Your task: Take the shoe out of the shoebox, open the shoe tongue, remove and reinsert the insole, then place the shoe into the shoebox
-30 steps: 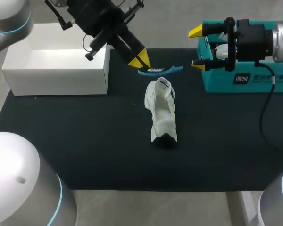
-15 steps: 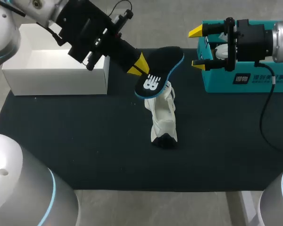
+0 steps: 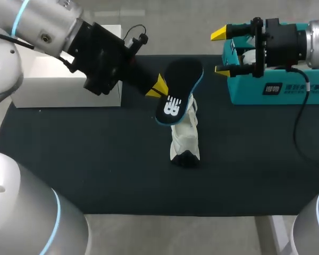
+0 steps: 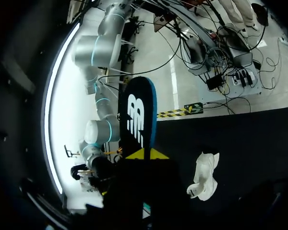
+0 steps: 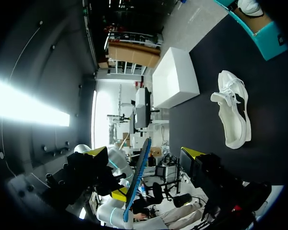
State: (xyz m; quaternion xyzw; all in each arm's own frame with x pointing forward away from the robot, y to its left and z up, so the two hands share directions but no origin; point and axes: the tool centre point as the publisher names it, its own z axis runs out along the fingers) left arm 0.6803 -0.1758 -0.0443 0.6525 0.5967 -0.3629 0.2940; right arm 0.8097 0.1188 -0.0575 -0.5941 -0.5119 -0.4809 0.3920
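Insole [image 3: 178, 90] pinched at its edge in left gripper [image 3: 159, 87], just above shoe [image 3: 184, 135] — seemingly not touching. Shoe on mid-desk [image 3: 95, 159]. Right gripper [image 3: 221, 52] spread wide, empty — by shoebox [image 3: 244, 95], far right.

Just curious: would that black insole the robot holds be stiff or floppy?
Probably fairly stiff: pinched at its edge by the left gripper, the insole stands out without drooping. Likely light too, as it looks thin edge-on.

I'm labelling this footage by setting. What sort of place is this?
Likely a robotics lab bench: the left end effector holds an insole near a white shoe, the right end effector is by a teal shoebox, all on a dark mat.
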